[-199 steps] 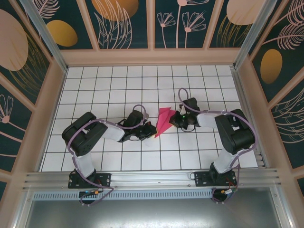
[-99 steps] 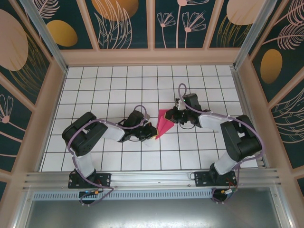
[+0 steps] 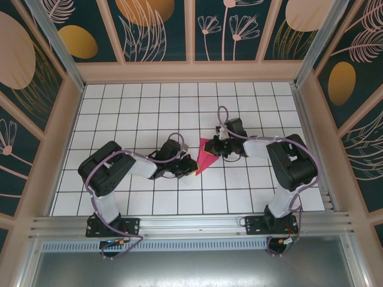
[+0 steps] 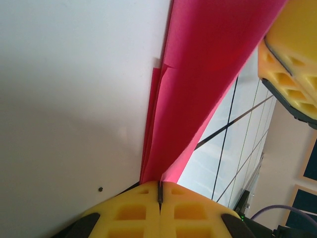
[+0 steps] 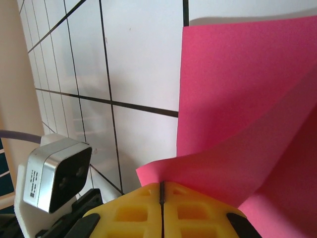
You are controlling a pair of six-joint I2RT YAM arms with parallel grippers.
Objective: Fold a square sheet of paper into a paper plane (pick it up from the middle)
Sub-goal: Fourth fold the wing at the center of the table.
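The magenta-pink sheet of paper [image 3: 205,158] lies mid-table, folded into a narrow pointed plane shape with its tip toward the near left. My left gripper [image 3: 192,166] is shut on the near end. In the left wrist view the yellow pads pinch the paper's [image 4: 198,89] folded layers at my left gripper [image 4: 159,184]. My right gripper [image 3: 215,146] is shut on the far right flap. In the right wrist view a corner of the paper [image 5: 237,99] curls up into my right gripper [image 5: 162,184].
The white gridded table [image 3: 143,113] is boxed in by wooden-framed walls, with an aluminium rail [image 3: 191,224] along the near edge. The right gripper's yellow finger [image 4: 290,59] shows beside the paper. The left wrist's camera housing [image 5: 57,171] sits close on the left.
My right gripper has moved left and away along the paper, carrying the flap over so the paper looks narrower. The left gripper has stayed put, still shut on the near end.
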